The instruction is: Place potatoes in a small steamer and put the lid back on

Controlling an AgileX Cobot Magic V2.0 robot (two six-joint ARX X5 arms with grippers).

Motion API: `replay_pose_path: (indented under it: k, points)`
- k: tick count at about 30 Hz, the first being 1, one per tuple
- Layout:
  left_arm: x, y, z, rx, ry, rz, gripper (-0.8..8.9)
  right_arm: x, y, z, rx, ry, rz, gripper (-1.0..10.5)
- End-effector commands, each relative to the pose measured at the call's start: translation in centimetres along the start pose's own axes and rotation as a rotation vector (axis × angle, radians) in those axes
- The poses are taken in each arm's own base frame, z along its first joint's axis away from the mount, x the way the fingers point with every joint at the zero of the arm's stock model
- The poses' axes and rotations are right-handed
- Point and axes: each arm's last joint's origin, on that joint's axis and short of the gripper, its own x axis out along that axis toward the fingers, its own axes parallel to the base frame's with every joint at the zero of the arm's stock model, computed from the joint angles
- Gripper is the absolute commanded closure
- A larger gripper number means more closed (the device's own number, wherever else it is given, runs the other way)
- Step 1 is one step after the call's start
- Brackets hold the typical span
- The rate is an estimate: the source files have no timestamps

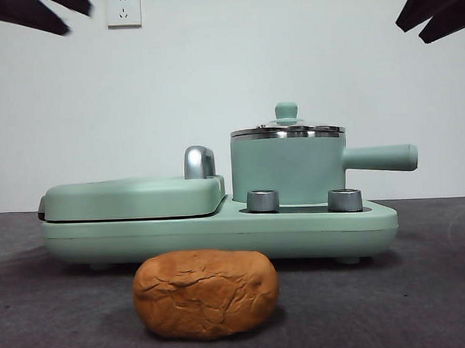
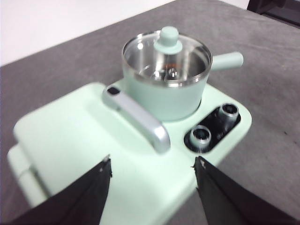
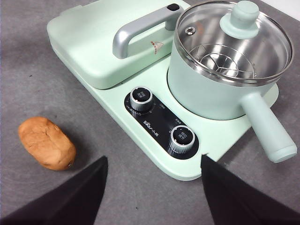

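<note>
The potato (image 1: 205, 292), an orange-brown cracked lump, lies on the grey table in front of the appliance; it also shows in the right wrist view (image 3: 46, 142). The small steamer (image 1: 287, 168) stands on the right of the mint-green base, its handle (image 1: 381, 158) pointing right. The glass lid (image 1: 287, 128) with its green knob (image 1: 286, 111) sits on the pot, as seen in the right wrist view (image 3: 234, 37) and the left wrist view (image 2: 166, 56). My left gripper (image 2: 152, 164) is open above the griddle. My right gripper (image 3: 152, 161) is open high up, out to the right of the base.
The flat griddle section (image 1: 134, 197) with its steel handle (image 1: 198, 161) fills the base's left half. Two dials (image 1: 262, 200) sit in front of the pot. Both arms show as black tips at the front view's top corners (image 1: 36, 13). A wall socket (image 1: 124, 10) is behind.
</note>
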Motion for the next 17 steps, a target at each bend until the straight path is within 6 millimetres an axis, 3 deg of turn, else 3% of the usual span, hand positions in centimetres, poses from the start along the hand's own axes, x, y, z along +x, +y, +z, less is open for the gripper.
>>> replay_pose_path:
  k: [1,9,17]
  points:
    - [1.8,0.3,1.0,0.044,-0.053,-0.013,5.25,-0.2,0.0,0.6,-0.013,-0.02,-0.002,6.3]
    - [9.1,0.6,1.8,0.059,-0.161,-0.031,5.25,-0.2,0.0,0.6,0.008,-0.025,-0.002,6.3]
    - [16.5,0.8,3.5,0.057,-0.132,-0.086,5.25,-0.2,0.0,0.7,0.008,-0.027,-0.002,6.3]
